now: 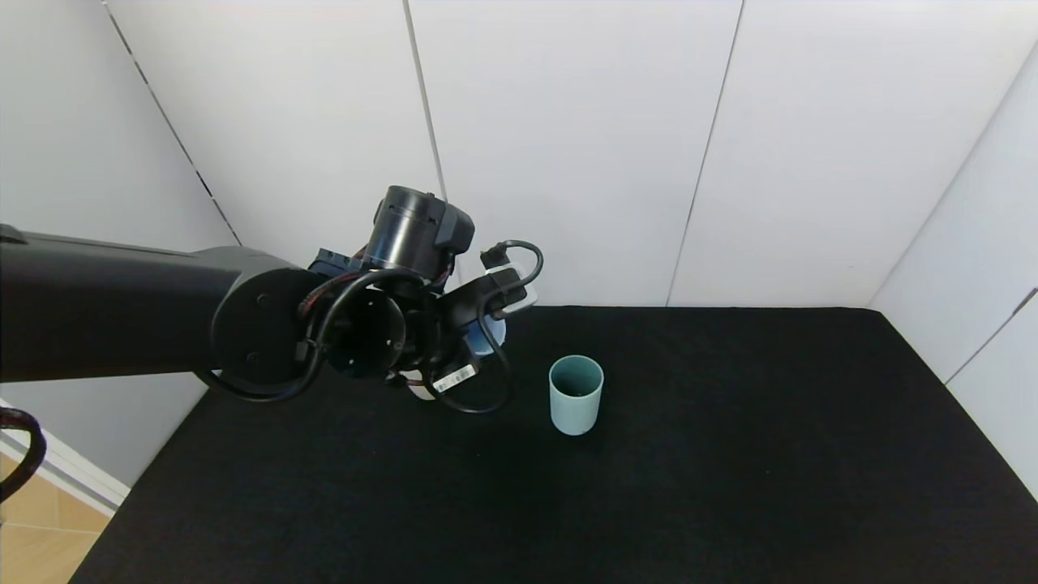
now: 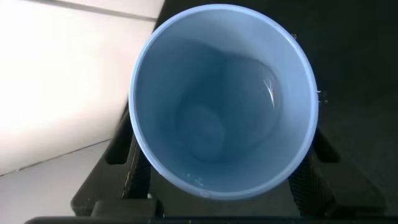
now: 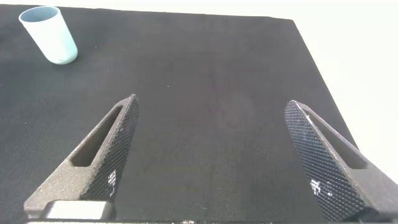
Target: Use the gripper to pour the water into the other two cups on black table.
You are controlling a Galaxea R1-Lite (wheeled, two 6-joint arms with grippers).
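Observation:
My left gripper (image 1: 474, 320) is shut on the wider light blue cup (image 1: 490, 336) and holds it above the black table (image 1: 730, 454), left of and behind the pale teal-green cup (image 1: 576, 395). In the left wrist view the light blue cup (image 2: 224, 99) fills the picture between the fingers (image 2: 132, 171), tilted, with water lying against its lower wall. The teal-green cup stands upright; it also shows in the right wrist view (image 3: 50, 34). The beige cup is partly in view, behind the left gripper. My right gripper (image 3: 211, 104) is open and empty, well above the table (image 3: 205, 50), away from the cups.
White wall panels (image 1: 568, 146) stand right behind the table's far edge and along its right side. The table's left edge drops to a tiled floor (image 1: 32, 535). The left arm (image 1: 122, 308) reaches in from the left.

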